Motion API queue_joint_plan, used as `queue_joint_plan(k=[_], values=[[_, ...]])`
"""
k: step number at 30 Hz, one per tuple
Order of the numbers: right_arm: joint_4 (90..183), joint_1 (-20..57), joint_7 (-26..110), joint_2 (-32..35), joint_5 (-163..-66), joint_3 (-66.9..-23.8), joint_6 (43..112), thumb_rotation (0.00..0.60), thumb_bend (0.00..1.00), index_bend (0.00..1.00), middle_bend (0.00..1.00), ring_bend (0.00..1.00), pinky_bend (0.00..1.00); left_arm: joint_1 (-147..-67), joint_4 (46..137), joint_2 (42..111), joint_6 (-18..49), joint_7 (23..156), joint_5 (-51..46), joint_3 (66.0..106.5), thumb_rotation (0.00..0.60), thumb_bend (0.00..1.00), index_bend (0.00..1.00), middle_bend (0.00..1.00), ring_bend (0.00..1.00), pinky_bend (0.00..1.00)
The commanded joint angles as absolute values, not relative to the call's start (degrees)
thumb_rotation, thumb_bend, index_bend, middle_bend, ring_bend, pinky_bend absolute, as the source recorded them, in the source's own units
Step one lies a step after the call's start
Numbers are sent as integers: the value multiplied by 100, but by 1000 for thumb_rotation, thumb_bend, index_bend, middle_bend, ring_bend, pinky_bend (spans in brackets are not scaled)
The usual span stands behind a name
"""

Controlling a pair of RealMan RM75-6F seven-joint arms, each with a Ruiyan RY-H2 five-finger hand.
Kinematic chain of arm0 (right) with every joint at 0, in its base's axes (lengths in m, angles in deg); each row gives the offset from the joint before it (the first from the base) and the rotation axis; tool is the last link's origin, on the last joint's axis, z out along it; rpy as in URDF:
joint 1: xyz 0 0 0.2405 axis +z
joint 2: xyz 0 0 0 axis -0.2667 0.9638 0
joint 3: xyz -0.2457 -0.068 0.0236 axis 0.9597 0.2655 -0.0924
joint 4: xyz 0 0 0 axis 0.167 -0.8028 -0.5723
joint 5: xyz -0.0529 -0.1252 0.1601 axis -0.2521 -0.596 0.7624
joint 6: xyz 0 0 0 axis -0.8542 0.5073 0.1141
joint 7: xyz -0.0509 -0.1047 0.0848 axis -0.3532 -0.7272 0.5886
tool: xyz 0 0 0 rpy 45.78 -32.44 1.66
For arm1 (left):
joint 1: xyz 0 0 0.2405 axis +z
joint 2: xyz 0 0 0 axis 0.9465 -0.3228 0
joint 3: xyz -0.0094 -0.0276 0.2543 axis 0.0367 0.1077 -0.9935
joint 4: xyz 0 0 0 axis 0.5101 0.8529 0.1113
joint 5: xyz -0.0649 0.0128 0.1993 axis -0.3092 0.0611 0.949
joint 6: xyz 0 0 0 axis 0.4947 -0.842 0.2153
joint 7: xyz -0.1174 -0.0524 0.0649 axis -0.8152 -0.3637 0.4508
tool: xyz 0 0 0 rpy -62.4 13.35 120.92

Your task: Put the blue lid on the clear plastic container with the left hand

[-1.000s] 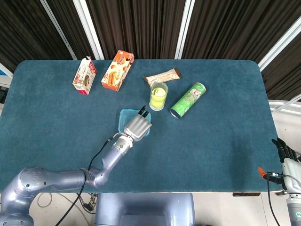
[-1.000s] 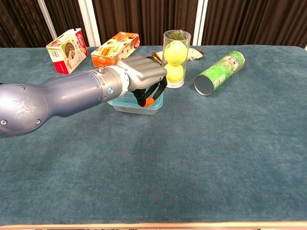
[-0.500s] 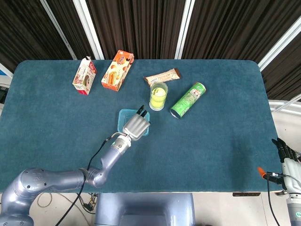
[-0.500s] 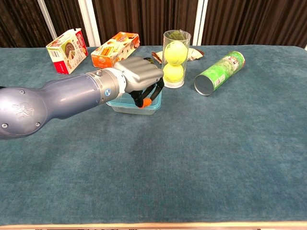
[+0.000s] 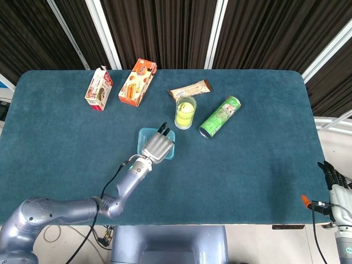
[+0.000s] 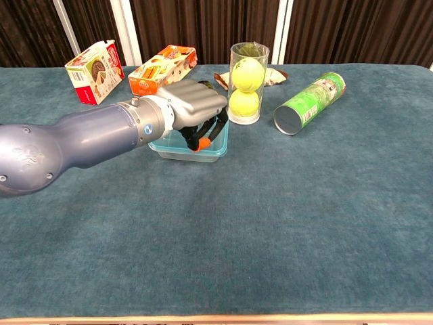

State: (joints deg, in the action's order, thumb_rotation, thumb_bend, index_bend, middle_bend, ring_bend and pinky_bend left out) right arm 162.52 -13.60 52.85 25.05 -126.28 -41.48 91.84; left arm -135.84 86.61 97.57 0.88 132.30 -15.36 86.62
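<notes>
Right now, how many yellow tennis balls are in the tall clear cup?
2. One tennis ball sits on top, the other tennis ball under it, stacked inside the tall clear cup. None seems hidden.

Left of the tennis-ball tube [image 5: 185, 111] lie two cartons [image 5: 99, 88] [image 5: 137, 82]; behind it a snack bar [image 5: 190, 89], right a green can [image 5: 220, 116]

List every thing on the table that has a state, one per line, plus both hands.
clear plastic container: upright, blue lid on top.
blue lid: lying on the container, under the left hand.
left hand: over the lid, fingers curled down onto it.
right hand: off the table edge, holding nothing.
tennis ball tube: upright, two balls inside.
green chip can: lying on its side.
orange box: lying flat.
white carton: tilted.
snack bar: lying flat.
</notes>
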Motion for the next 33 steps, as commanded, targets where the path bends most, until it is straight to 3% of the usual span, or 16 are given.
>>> queue_joint_plan(k=[1,4,6,9,15,22,28,33], values=[[16253,-1361,5281,2505,-12638,-4145,9189,600,292,100,0,0,0,-13561,9111,9466,336,13182,-1439,8868,600,555,626,572,135,0],[16247,-1362,5272,2499,-12656,-4144,9204,600,291,100,0,0,0,-13499,9586,9164,545,13230,-1472,8991,600,508,468,495,126,0],[16237,-1364,5262,2491,-12672,-4141,9219,600,291,100,0,0,0,-13432,9950,8914,696,13318,-1522,9028,600,440,334,388,93,0],[16215,-1367,5242,2475,-12701,-4140,9250,600,292,101,0,0,0,-13293,10508,8510,977,13530,-1631,9013,600,341,215,235,31,0],[16122,-1364,5166,2429,-12789,-4138,9330,600,292,100,0,0,0,-12776,11770,7636,1852,13825,-1836,8868,600,280,164,126,8,0],[16015,-1354,5146,2387,-12959,-4107,9398,600,291,100,0,0,0,-11430,12972,6573,3184,12792,-686,8182,600,279,147,108,8,0],[15893,-1319,5243,2428,-13359,-4017,9468,600,292,100,0,0,0,-10307,13033,5952,3704,11534,140,7429,600,280,146,102,8,0],[15746,-1320,5090,2341,-13516,-4009,9627,600,292,100,0,0,0,-9407,12591,6004,4440,10808,799,7024,600,279,146,95,8,0]])
